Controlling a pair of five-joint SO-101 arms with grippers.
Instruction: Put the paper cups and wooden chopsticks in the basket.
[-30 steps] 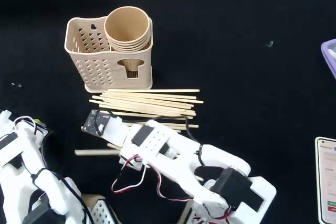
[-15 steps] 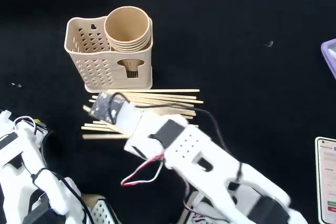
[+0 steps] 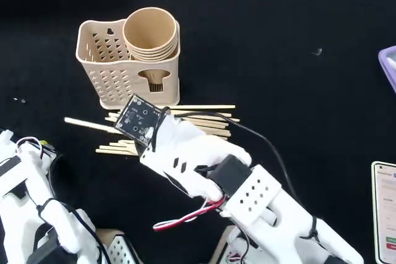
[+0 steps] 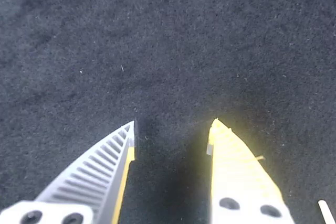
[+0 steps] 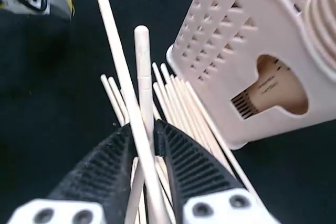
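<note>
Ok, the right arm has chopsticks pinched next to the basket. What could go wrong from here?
The right gripper pinches two chopsticks that cross at an angle; one may pivot or slip out on lifting. The paper cups fill one compartment of the basket, so tilted sticks could catch the rim of the free one. The loose pile just beneath may get scattered.

A purple tray (image 3: 388,66) and white device (image 3: 385,211) on black tablecloth (image 3: 297,91).
</note>
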